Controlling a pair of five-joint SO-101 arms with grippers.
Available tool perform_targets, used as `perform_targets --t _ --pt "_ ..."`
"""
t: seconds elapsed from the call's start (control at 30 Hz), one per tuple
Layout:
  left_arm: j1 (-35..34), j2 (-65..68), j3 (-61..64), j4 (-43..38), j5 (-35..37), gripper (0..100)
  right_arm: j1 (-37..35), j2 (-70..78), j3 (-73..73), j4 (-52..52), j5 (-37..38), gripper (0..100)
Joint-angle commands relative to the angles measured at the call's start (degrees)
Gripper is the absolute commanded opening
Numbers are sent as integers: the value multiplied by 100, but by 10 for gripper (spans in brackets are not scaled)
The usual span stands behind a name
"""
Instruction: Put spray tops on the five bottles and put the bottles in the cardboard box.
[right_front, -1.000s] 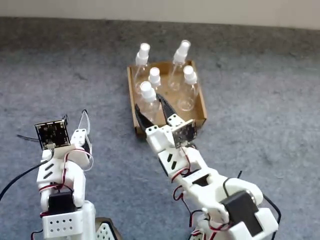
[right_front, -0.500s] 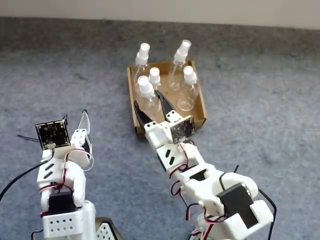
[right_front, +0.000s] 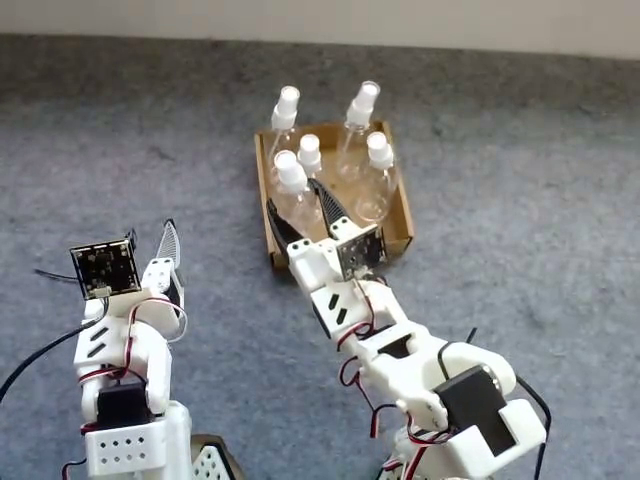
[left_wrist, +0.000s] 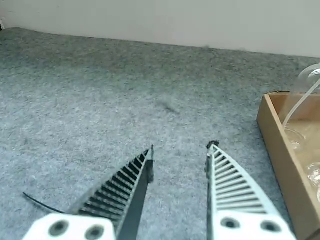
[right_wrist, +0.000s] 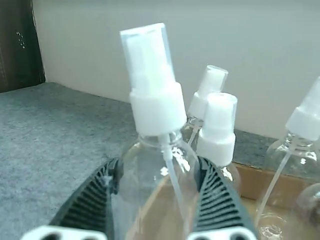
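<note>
Right gripper: the right gripper (right_front: 293, 195) sat at the near left corner of the cardboard box (right_front: 405, 215); its two black fingers (right_wrist: 87, 205) were closed against opposite sides of the front bottle (right_wrist: 150, 150), gripping its clear body below the shoulder.
Front bottle: upright between those fingers, with a white spray top (right_wrist: 150, 80) on its neck and the thin dip tube showing through the plastic; from the high view it (right_front: 292, 202) stood over the box's near left part (whether its base touched the box floor could not be told).
Other bottles: four other bottles (right_front: 375, 180) stood upright in the box, each with a white spray top; two were along the far wall and two nearer the middle, the closest of them just behind the front bottle; the two on the right stood apart from the three on the left.
Cardboard box: a shallow, open brown tray on the grey carpet (right_front: 500, 150), directly ahead of the right arm; its side wall (left_wrist: 280, 150) showed at the edge of the left wrist view.
Left gripper: the left gripper (left_wrist: 181, 148) hung over bare carpet, well apart from the box and off to its left; its fingers were spread with a clear gap between the tips, and held nothing.
</note>
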Motion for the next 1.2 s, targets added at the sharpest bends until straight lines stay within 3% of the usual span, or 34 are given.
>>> perform_targets --t 0.0,0.67,1.17 --pt "-13 -13 -13 -141 -9 165 92 -48 -330 57 -9 5" --pt "92 -48 84 -176 -9 165 84 -22 -444 75 -35 5" --pt "92 -48 101 -176 -9 165 84 936 -453 -462 -9 5"
